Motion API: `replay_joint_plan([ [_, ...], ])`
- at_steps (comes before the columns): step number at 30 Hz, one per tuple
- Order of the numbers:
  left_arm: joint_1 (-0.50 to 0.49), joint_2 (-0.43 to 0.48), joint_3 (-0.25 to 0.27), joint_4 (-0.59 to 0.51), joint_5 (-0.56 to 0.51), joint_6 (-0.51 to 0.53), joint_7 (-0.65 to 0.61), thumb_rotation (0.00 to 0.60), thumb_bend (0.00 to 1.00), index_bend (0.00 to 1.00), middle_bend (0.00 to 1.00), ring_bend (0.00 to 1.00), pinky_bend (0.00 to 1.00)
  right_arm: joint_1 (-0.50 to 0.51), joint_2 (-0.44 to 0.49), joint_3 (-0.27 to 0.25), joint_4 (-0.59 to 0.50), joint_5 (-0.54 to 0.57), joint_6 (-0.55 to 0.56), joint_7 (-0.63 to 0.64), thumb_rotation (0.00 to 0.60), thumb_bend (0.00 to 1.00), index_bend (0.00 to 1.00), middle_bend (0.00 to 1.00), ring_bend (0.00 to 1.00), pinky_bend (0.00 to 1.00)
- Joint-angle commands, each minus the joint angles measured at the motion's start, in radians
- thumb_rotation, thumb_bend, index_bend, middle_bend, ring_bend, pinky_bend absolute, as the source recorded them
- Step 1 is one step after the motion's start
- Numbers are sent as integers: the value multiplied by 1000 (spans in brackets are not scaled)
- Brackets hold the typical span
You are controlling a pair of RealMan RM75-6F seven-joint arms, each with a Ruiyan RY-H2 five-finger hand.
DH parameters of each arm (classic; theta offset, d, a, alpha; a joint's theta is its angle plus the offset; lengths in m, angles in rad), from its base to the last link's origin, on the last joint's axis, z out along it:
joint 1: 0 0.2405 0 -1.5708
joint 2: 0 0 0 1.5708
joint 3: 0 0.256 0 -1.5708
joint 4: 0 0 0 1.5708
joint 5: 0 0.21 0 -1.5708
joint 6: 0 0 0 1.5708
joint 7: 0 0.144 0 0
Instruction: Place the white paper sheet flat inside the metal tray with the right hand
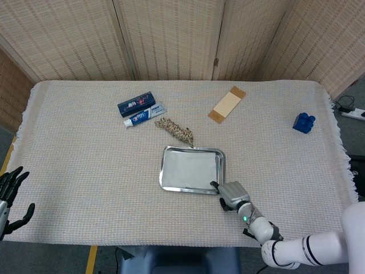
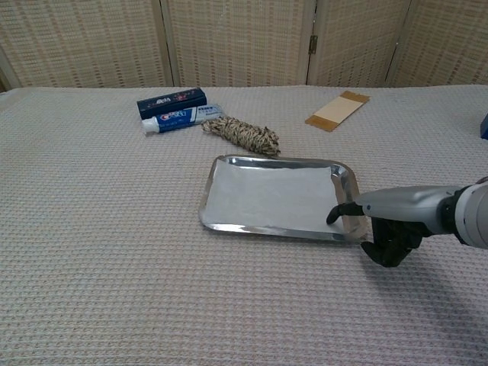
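The white paper sheet [image 2: 273, 195] lies flat inside the metal tray [image 2: 214, 221], covering most of its floor, near the middle of the table [image 1: 80, 154]. The right hand [image 2: 389, 221] sits at the tray's near right corner, with one dark fingertip reaching over the rim onto the edge of the paper; the rest of its fingers [image 2: 393, 242] are curled down against the table outside the tray. It seems only to be touching the sheet rather than gripping it, though the contact is too small to judge for sure. From the head view the same hand [image 1: 231, 194] shows just beside the tray's corner.

The left hand [image 1: 10, 193] hangs off the table's left edge, fingers spread, holding nothing.

Behind the tray, a coil of rope [image 2: 242, 134] lies just beside its far rim. Further back are a toothpaste tube [image 2: 177, 118] and a dark blue box [image 2: 171, 101] side by side, a tan card [image 2: 337, 110], and a blue block [image 1: 303, 123] well apart to the right.
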Motion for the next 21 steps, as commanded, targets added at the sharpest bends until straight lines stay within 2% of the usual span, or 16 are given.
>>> replay_joint_plan([
  [1, 1, 0, 2, -2, 4, 1, 5, 600, 523, 0, 0, 0, 0, 1, 6, -4, -2, 6, -12, 0, 582, 725, 129, 1000, 1000, 1000],
  [12, 0, -1, 3, -4, 6, 3, 8, 600, 523, 0, 0, 0, 0, -22, 31, 2, -18, -43, -3, 37, 581, 724, 128, 1000, 1000, 1000],
  [21, -2, -3, 3, -1, -3, -9, 18, 600, 523, 0, 0, 0, 0, -78, 107, 25, -71, -161, 19, 131, 582, 724, 128, 1000, 1000, 1000],
])
